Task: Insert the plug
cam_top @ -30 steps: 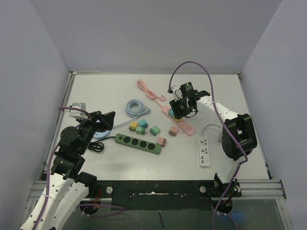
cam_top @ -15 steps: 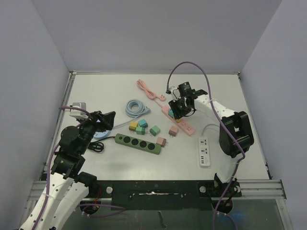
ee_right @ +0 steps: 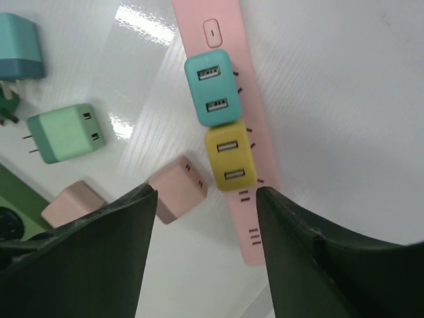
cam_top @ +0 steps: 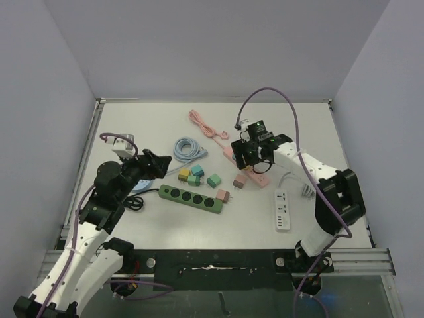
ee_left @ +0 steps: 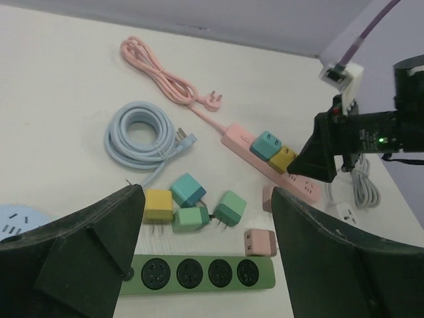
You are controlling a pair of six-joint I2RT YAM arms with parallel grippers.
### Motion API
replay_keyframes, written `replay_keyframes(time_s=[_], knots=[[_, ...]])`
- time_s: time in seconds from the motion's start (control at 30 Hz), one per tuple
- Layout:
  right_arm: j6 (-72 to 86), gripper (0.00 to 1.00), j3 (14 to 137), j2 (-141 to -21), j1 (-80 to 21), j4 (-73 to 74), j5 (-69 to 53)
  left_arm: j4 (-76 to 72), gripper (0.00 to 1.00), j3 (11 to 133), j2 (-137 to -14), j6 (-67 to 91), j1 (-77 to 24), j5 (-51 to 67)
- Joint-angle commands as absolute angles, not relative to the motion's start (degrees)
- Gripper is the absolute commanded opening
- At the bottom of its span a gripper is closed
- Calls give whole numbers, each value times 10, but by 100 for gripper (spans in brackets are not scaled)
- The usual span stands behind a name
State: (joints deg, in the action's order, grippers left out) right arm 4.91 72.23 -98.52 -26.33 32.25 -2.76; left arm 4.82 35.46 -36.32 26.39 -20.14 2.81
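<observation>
Hovering right pincer, spread, over pink strip

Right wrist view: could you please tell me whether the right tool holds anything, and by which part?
Nothing is held: the right tool stands open above the yellow adapter plugged into the pink power strip.

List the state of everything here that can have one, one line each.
Left gripper: open, empty.
Right gripper: open, empty, above the pink power strip.
Teal adapter: plugged into that strip.
Yellow adapter: plugged in beside it.
Green power strip: visible sockets empty.
Blue cable: coiled, unplugged.
</observation>
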Motion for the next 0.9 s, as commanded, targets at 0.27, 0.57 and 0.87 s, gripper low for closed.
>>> replay_keyframes(time_s=[0.27,0.57,0.87], knots=[[352,64,476,-688,-252,192,120,-35,76,422,-627,349,-325,106],[507,63,309,-497,-217,175,158,91,74,669,-936,308,-492,-52],[536,63,268,-381,-207,208,185,167,69,810,-1112,318,-511,-31]])
